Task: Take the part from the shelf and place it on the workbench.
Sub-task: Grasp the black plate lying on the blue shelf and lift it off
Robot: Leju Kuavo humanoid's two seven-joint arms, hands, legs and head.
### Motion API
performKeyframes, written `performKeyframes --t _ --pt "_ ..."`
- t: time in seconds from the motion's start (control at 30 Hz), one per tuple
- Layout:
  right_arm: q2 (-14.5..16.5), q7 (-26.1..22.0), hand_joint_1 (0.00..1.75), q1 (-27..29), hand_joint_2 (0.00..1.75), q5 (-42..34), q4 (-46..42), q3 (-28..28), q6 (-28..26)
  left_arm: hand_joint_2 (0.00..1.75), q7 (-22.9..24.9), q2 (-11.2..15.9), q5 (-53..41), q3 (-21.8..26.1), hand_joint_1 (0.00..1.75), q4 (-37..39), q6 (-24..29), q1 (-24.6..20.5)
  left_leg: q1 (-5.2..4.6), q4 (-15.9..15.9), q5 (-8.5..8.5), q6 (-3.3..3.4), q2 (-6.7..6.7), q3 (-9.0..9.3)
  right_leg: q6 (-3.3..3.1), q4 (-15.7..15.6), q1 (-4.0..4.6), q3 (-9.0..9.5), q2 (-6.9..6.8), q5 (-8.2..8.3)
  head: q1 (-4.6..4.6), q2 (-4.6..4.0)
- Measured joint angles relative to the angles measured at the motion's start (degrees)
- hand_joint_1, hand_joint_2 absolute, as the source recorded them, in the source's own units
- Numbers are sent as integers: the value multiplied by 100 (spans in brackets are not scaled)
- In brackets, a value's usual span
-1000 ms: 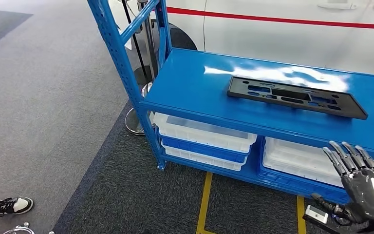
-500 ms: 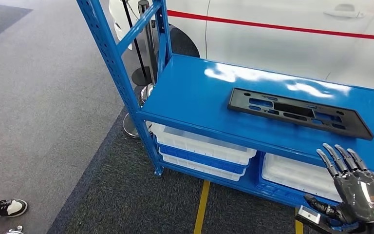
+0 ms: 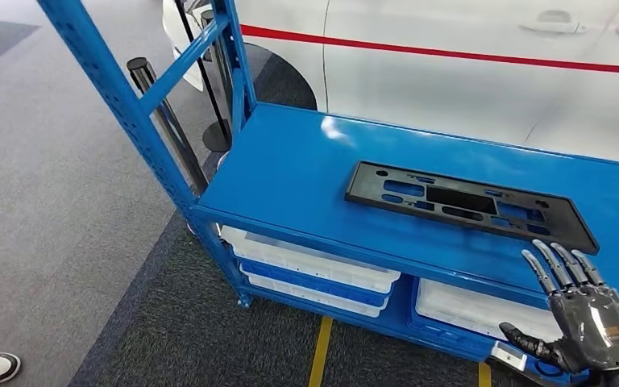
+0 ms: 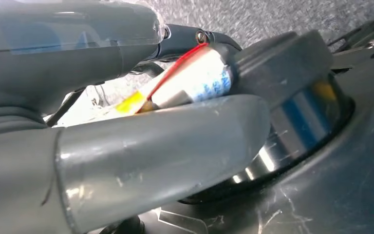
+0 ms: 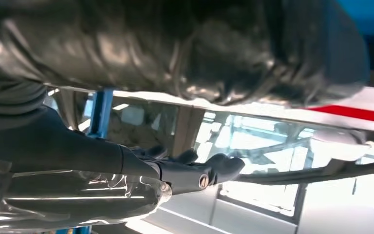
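So the part (image 3: 467,205), a flat black panel with cutouts, is lying flat on the top level of the blue shelf (image 3: 290,165), toward the right side and near the front edge. The right robot hand (image 3: 584,310) is just in front of that edge, below the panel's near right corner, fingers stretched out and spread, holding nothing. The left robot hand (image 4: 126,146) is too close to its wrist camera, can't tell if it's open or closed.

My take: the panel is long and thin, so one hand at a corner will probably let it tip. Better to reach over the front edge, get fingers under the long side, and bring the left hand in too.
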Motion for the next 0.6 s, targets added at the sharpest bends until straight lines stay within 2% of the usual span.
performKeyframes --t 0.03,0.1,0.13,0.17,0.2,0.23,0.27,0.3,0.33,0.37,0.43,0.5,0.53,0.6 --pt "1 1 0 3 0 -1 -1 -4 -2 0 -3 1 0 -5 0 0 1 -12 4 345 -48 -22 0 -201 -24 -16 6 50 5 -36 -9 1" --pt "3 3 0 23 0 -1 -1 -6 -4 0 -18 0 0 -9 0 0 1 -36 0 1045 -317 -36 -1 -708 -50 -44 31 155 8 -112 -24 1" --pt "5 3 0 35 0 -1 -2 -7 -5 0 -24 -1 -1 -9 0 0 1 -45 -6 1249 -435 -23 -1 -916 -58 -51 50 217 11 -158 -28 1" --pt "7 3 0 44 0 -1 -2 -7 -5 0 -30 -2 -2 -10 0 0 2 -51 -17 1297 -456 7 -1 -1051 -64 -56 71 286 15 -208 -28 0" --pt "9 3 0 50 0 -1 -4 -7 -4 0 -30 -3 -5 -11 0 0 2 -54 -36 1172 -338 54 -1 -1103 -68 -60 94 363 21 -259 -29 1" --pt "11 3 0 52 0 -1 -7 -9 -3 0 -30 -4 -9 -16 0 0 3 -52 -66 900 -88 124 -2 -1087 -73 -69 117 443 27 -308 -29 1" --pt "18 3 0 58 0 0 -8 -13 1 0 -30 2 -13 -25 0 2 3 -39 -110 559 239 221 -3 -1046 -77 -85 129 500 31 -348 -28 0" --pt "30 2 0 63 0 1 -10 -16 7 0 -29 7 -18 -40 0 8 8 -28 -149 276 492 314 -2 -1015 -72 -109 140 552 39 -373 -21 0" --pt "46 2 0 71 0 3 -10 -20 16 0 -29 9 -26 -58 0 13 12 -20 -185 54 672 381 -1 -979 -59 -136 138 575 45 -383 -15 0" --pt "66 -2 0 82 0 5 -10 -22 27 0 -29 11 -34 -78 0 18 16 -13 -216 -64 758 417 -4 -967 -34 -170 126 581 52 -381 -11 0" --pt "93 -8 0 97 0 11 -11 -32 51 0 -33 -1 -50 -107 0 20 17 -21 -217 -203 791 405 -12 -895 37 -248 114 613 59 -380 -15 1" --pt "112 -12 0 98 0 13 -13 -60 68 0 -39 -21 -56 -128 0 20 19 -26 -183 -374 837 386 -12 -772 81 -190 124 616 62 -463 -18 1" --pt "125 -13 0 94 0 11 -13 -73 75 0 -43 -34 -57 -140 0 20 21 -29 -161 -452 849 381 -8 -705 88 -2 133 533 64 -569 -15 1" --pt "184 -15 0 87 0 6 -7 -80 111 0 -48 -56 -58 -163 0 20 27 -29 -167 -473 815 387 -6 -640 96 690 137 142 68 -827 -14 1"
